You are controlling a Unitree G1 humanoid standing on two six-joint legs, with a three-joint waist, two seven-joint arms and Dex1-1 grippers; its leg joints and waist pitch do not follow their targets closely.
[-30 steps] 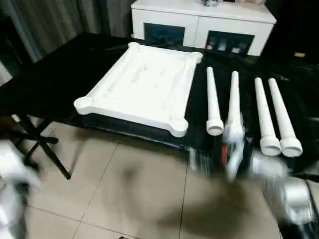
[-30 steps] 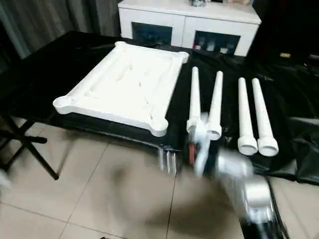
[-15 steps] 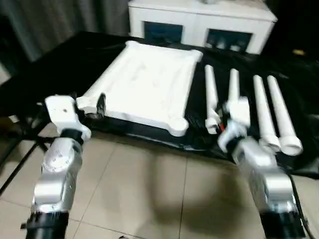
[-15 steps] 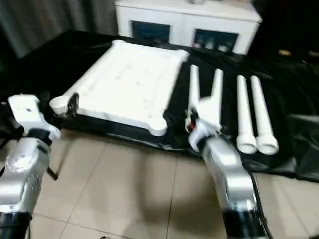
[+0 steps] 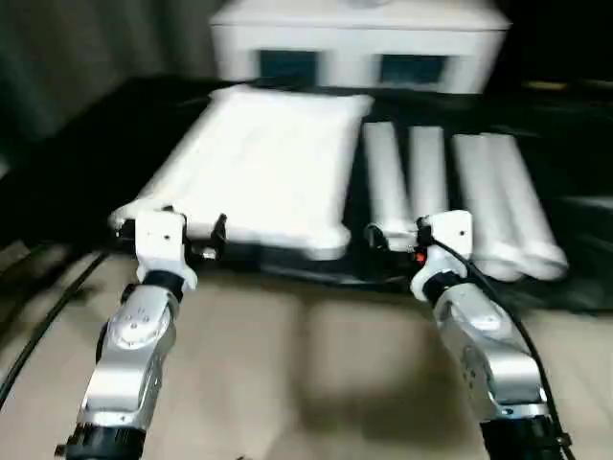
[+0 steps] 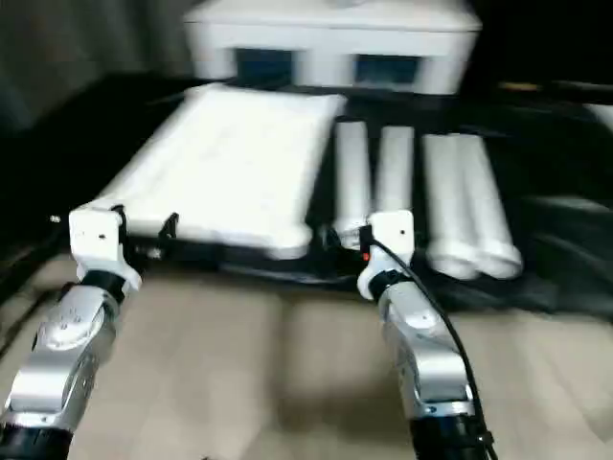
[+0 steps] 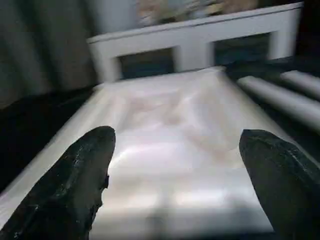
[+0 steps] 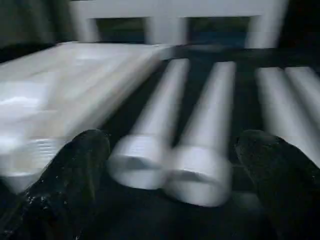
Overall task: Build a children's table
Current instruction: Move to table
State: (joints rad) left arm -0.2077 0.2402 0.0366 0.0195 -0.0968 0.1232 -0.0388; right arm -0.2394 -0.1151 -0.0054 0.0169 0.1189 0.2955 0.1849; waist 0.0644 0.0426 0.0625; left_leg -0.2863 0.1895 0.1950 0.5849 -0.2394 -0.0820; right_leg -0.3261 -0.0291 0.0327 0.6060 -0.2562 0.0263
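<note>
While both claws gape wide and hold nothing, the white plastic rectangular tabletop (image 5: 263,158) lies on the black-draped table (image 5: 86,153), four long white tube legs (image 5: 455,187) side by side beside it. The left gripper (image 7: 175,165) faces the tabletop's near edge; the right gripper (image 8: 172,160) faces two leg ends.

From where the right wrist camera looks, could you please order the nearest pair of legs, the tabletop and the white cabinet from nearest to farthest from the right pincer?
1. The pair of legs, wide ends straight ahead of the open right pincer, between its fingers.
2. The tabletop, off to the robot's left side, running away from it.
3. The white cabinet, at the back, beyond the table.
</note>
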